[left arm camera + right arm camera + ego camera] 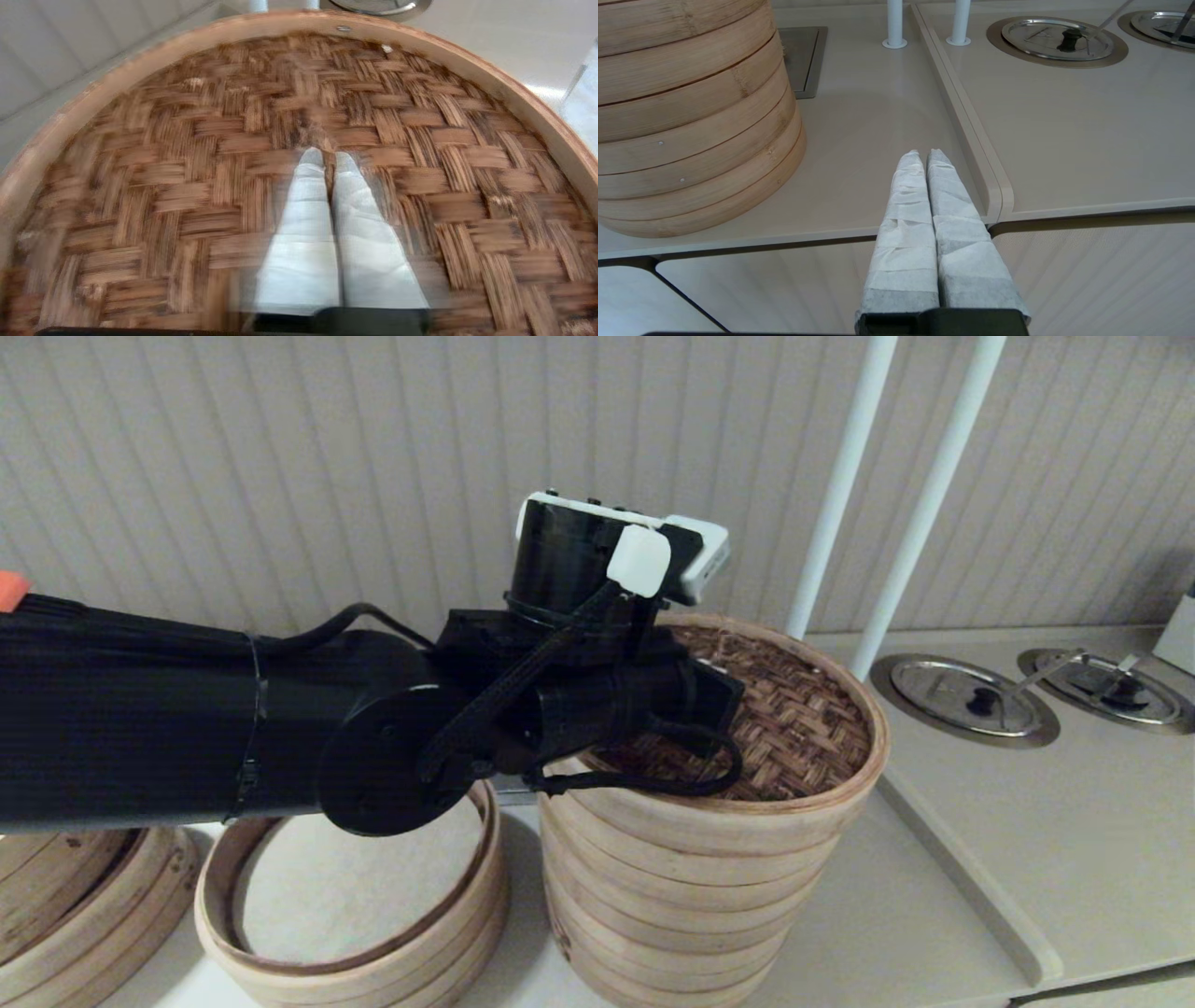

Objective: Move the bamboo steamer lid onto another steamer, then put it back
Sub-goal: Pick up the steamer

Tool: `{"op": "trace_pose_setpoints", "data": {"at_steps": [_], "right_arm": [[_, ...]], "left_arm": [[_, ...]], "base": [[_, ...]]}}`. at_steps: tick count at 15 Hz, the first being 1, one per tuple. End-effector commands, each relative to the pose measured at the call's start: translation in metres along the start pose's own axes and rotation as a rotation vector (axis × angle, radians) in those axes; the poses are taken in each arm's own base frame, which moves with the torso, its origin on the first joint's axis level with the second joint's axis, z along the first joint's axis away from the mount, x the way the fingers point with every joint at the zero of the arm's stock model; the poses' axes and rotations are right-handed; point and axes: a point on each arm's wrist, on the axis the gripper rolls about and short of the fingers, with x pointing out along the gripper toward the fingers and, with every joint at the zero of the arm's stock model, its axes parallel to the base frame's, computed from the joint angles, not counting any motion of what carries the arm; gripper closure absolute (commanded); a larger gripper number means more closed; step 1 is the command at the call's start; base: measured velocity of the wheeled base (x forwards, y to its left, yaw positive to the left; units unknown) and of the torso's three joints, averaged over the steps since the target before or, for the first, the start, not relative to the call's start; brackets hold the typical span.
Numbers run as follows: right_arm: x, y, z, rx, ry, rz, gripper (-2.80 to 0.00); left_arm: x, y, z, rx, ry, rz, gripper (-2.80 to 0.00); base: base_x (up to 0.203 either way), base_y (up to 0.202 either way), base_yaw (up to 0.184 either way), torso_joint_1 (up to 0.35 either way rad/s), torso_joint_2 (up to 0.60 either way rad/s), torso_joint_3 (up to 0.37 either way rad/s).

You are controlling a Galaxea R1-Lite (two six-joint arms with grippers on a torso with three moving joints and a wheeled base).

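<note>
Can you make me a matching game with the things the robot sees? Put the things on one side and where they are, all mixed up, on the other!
Things:
1. lid
2. left gripper
3. right gripper
4. low steamer

Places:
A. beside the tall steamer, on the robot's left
B. on top of the tall steamer
C. shut, at the middle of the woven lid
D. shut, out over the counter edge with nothing in it

Pairs: 1-B, 2-C, 3-D, 4-A
</note>
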Motion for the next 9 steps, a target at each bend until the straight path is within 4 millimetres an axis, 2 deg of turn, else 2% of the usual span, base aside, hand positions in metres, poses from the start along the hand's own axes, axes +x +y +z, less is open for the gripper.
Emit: {"op": "trace_pose_setpoints", "data": {"at_steps": [1,9], "right_arm": [[0.0002,0.0,-0.0004,-0.001,0.002,-0.001,0.0],[0.0002,0.0,-0.0004,0.0,0.002,-0.001,0.0]], "left_arm": [[-0.0001,0.0007,0.0005,0.0,-0.002,0.002,0.0],[-0.0051,0.0013,0.0081,-0.011,-0.028,0.004,0.0]], "base": [[0.0,0.0,0.0,0.0,0.0,0.0],[0.0,0.0,0.0,0.0,0.0,0.0]]}}
